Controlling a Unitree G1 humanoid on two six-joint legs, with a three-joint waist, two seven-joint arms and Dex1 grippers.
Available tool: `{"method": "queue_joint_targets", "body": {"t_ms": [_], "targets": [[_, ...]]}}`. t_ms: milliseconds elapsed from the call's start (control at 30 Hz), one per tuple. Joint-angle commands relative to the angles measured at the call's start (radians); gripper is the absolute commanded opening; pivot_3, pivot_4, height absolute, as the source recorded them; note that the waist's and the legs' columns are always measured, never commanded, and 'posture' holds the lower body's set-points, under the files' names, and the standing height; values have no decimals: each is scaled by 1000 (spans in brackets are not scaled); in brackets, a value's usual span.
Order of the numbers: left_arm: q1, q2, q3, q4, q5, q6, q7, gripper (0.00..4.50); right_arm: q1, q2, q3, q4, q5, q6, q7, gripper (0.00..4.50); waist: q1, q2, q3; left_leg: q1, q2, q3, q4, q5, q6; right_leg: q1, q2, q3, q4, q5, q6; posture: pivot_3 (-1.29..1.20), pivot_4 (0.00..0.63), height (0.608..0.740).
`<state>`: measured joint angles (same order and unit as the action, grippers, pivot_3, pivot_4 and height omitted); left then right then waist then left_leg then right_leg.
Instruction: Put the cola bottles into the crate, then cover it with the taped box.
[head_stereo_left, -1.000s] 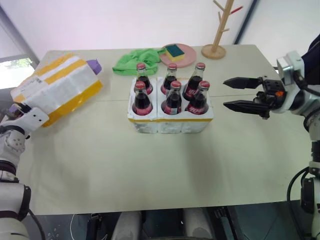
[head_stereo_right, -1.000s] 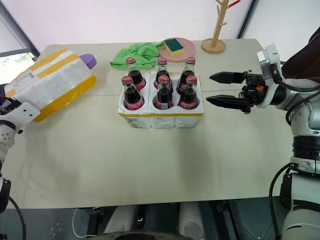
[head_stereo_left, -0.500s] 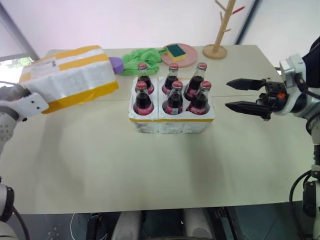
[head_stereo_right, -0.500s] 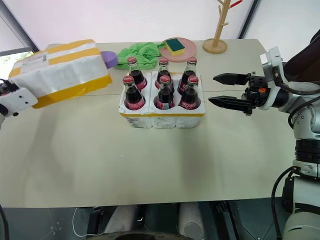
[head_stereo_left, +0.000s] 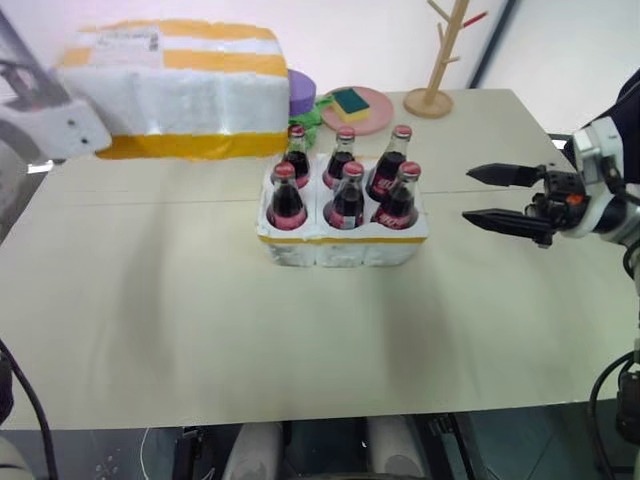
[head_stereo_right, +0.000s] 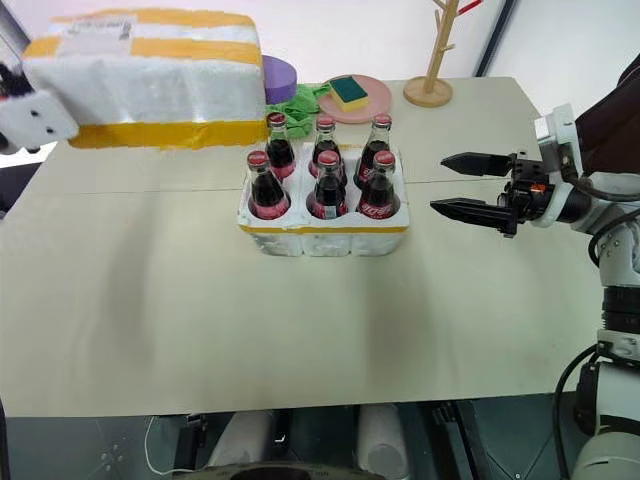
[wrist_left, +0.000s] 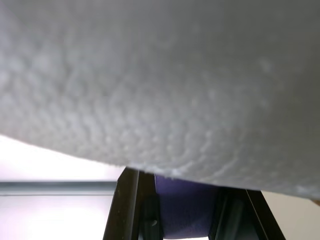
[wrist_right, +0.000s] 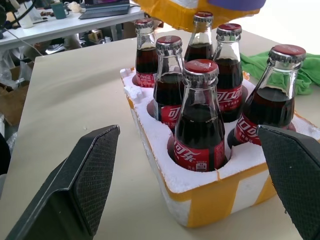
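Several cola bottles (head_stereo_left: 348, 195) with red caps stand upright in the wells of the crate (head_stereo_left: 340, 250), a low white foam tray with a yellow band, at the table's middle. The taped box (head_stereo_left: 170, 88), white foam with yellow stripes and a printed label, hangs level in the air at the upper left. Its right end is just above and behind the crate's back left bottle. My left gripper (wrist_left: 182, 215) is shut on the box's left end, with foam right over its fingers. A purple piece (head_stereo_left: 300, 93) sticks out at the box's right end. My right gripper (head_stereo_left: 468, 193) is open, level, right of the crate and pointing at it.
Behind the crate lie a green cloth (head_stereo_right: 300, 97), partly hidden by the box, and a pink plate (head_stereo_left: 372, 110) with a sponge (head_stereo_left: 348, 101). A wooden peg stand (head_stereo_left: 440, 60) rises at the back right. Bare table (head_stereo_left: 200, 330) stretches in front of the crate.
The left arm has lifted the taped box off the table, levelled it and carried it right toward the crate. The right gripper has drifted slightly to the right, still open.
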<state>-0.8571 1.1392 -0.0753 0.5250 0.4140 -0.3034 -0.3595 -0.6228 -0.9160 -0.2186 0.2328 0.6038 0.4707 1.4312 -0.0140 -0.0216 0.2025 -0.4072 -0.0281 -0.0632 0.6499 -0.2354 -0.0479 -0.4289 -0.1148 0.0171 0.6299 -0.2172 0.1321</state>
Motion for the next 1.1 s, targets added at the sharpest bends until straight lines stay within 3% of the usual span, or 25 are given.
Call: {"method": "queue_joint_targets", "body": {"t_ms": [33, 200, 500, 767, 1100], "targets": [[-69, -19, 26, -85, 2, 64, -23, 438, 0, -13, -43, -7, 16, -19, 2, 4500, 2, 0, 0, 0, 0, 0, 0, 0, 0, 0, 0, 0, 0, 0, 0, 0, 150, 740], [-73, -14, 22, -27, 45, 86, -8, 438, 6, -15, -52, -9, 22, -19, 1, 4500, 1, 0, 0, 0, 0, 0, 1, 0, 0, 1, 0, 0, 0, 0, 0, 0, 150, 740], [73, 37, 98, 89, -6, 70, 37, 438, -11, -18, -54, -1, 18, -13, 3, 4500, -13, 0, 0, 1, 2, 0, 0, 0, 0, 0, 2, 0, 0, 0, 0, 0, 150, 740], [-49, -5, 99, -8, -43, 115, -10, 438, -13, -18, -52, -11, 20, -8, 6, 4500, 4, -1, 0, 0, 1, 0, 2, 0, 0, 1, 2, 0, 0, 0, 0, 0, 150, 740], [-124, -180, 51, -320, -116, 289, -176, 438, 29, -45, -96, -80, 79, 54, 4, 4500, -5, -1, 0, 0, 1, 0, 2, 0, 0, 1, 2, 1, 0, 0, 0, 0, 150, 740]]}}
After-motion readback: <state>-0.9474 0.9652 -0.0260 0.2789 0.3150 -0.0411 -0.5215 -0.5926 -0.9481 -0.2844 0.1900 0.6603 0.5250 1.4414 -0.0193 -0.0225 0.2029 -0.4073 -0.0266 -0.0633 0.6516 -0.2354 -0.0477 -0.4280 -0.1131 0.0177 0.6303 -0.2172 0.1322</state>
